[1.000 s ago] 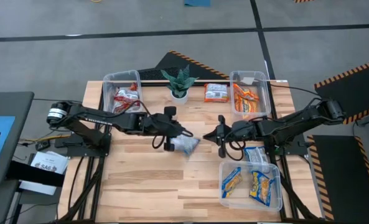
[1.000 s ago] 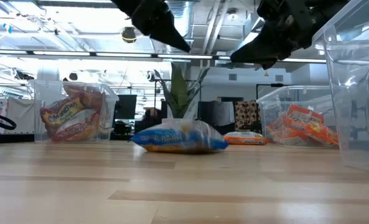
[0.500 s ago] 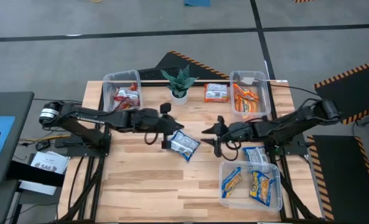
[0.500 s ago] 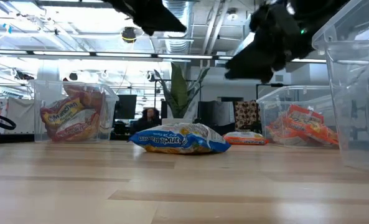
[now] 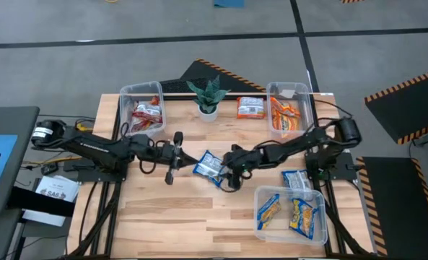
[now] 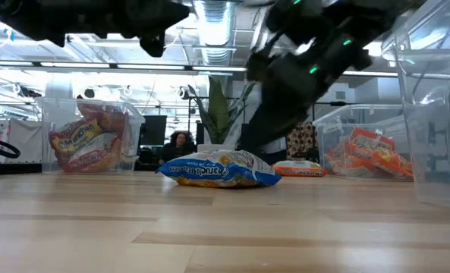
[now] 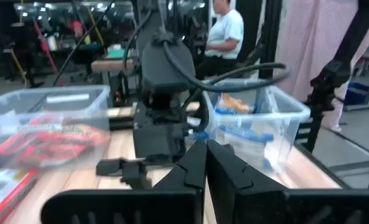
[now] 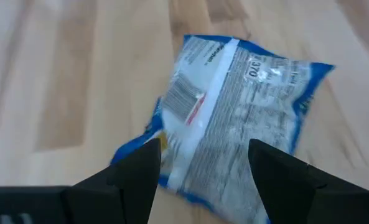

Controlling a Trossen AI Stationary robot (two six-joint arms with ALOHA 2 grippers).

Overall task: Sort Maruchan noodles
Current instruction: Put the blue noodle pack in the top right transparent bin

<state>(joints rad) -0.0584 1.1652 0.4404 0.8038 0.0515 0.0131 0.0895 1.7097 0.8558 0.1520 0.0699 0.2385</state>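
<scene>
The right gripper [image 8: 203, 163] hangs with jaws spread wide and empty just above the blue-and-white noodle packet [image 5: 210, 166], at the packet's edge nearer the right arm. The packet lies flat on bare worktop [image 5: 199, 209], in front of the potted plant [image 5: 208, 96]. The left gripper [image 5: 176, 148], jaws shut on nothing, sits well clear on the packet's other side.

**Even overhead light, motion blur close up**

Ceiling lights [image 6: 213, 11] glare brightly in the low view, leaving the arms dark silhouettes. The wooden surface [image 5: 163, 209] is evenly lit with soft shadows. The blue-and-white packet [image 8: 234, 118] looks smeared; the left wrist view's background is soft.
</scene>
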